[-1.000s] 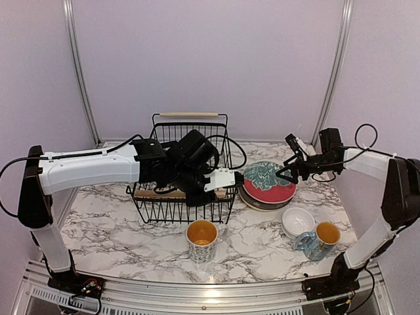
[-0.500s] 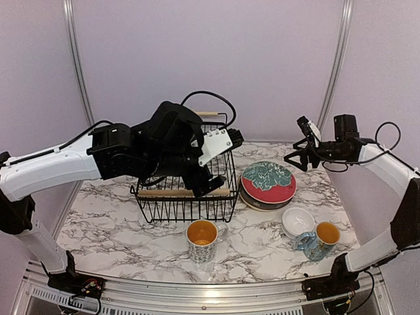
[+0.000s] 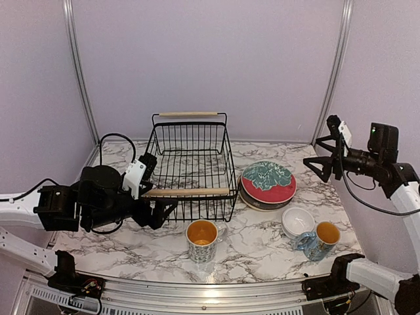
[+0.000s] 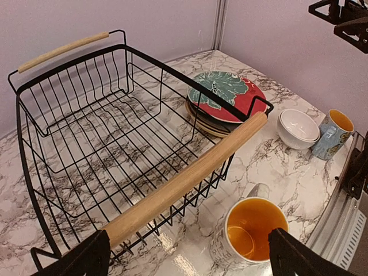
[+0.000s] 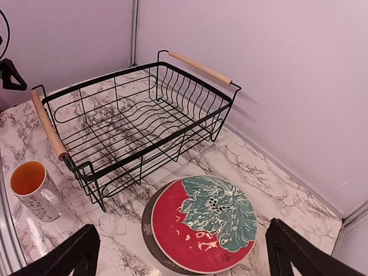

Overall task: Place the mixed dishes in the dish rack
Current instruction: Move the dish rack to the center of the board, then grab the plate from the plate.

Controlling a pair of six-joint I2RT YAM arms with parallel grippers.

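Though low, left tool (image 3: 157, 188) agape

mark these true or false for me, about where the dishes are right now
1. The dish rack holds no dishes. True.
2. The red plate with the teal leaf stands inside the rack. False: it lies flat on a dark plate, on the marble table right of the rack.
3. An orange-lined mug stands upright on the table in front of the rack. True.
4. The white bowls sit left of the rack. False: they are at the right front, next to the blue patterned mug.
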